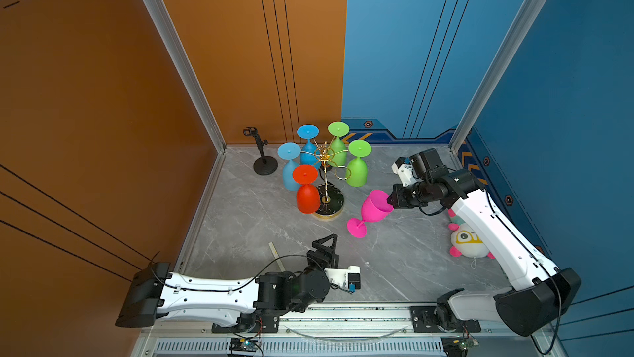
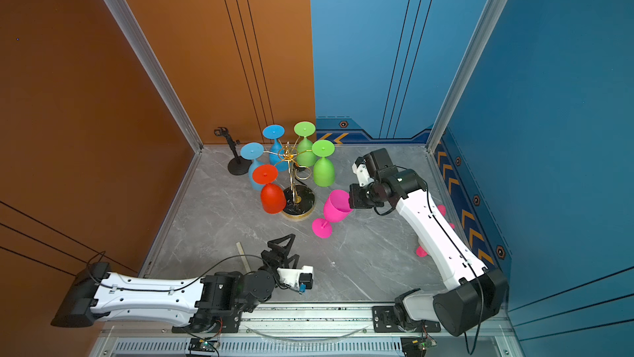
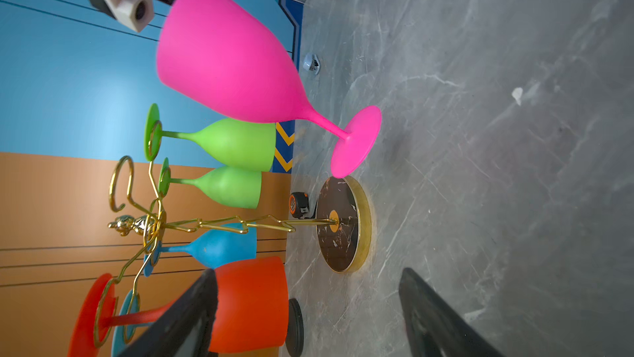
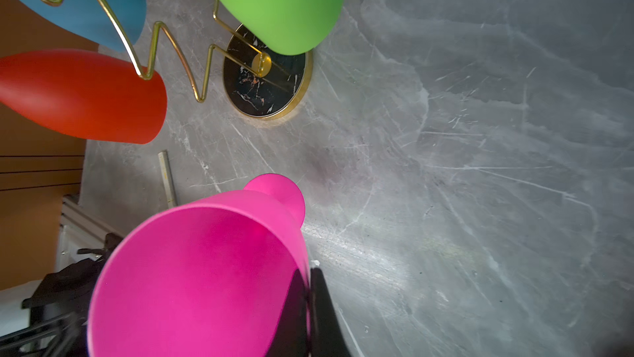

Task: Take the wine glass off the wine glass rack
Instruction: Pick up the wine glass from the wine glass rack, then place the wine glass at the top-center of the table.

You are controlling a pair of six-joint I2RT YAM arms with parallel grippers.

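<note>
1. Five glasses hang upside down on the wine glass rack (image 1: 331, 202), which stands toward the far left of the table (image 1: 394, 269): two blue glasses (image 1: 291, 175) on the left, two green glasses (image 1: 357, 173) on the right, and a red glass (image 1: 307, 197) on the near left.
2. The pink wine glass (image 1: 375, 206) is off the rack, just right of its black marbled base and a little nearer. It is tilted, with the foot low and the rim toward the right arm. Whether the foot touches the table cannot be told.
3. The right gripper (image 1: 390, 200) is clamped on the rim of the pink wine glass. In the right wrist view, one finger (image 4: 322, 310) lies outside the bowl wall and the other shows dark through it from inside.
4. The left gripper (image 1: 326, 249) sits near the front edge, well apart from the rack and the pink wine glass. Its fingers (image 3: 435, 321) are spread wide with nothing between them.
5. A black stand (image 1: 265, 166) is just left of the rack, and a plush toy (image 1: 468, 240) lies at the right, partly under the right arm.
</note>
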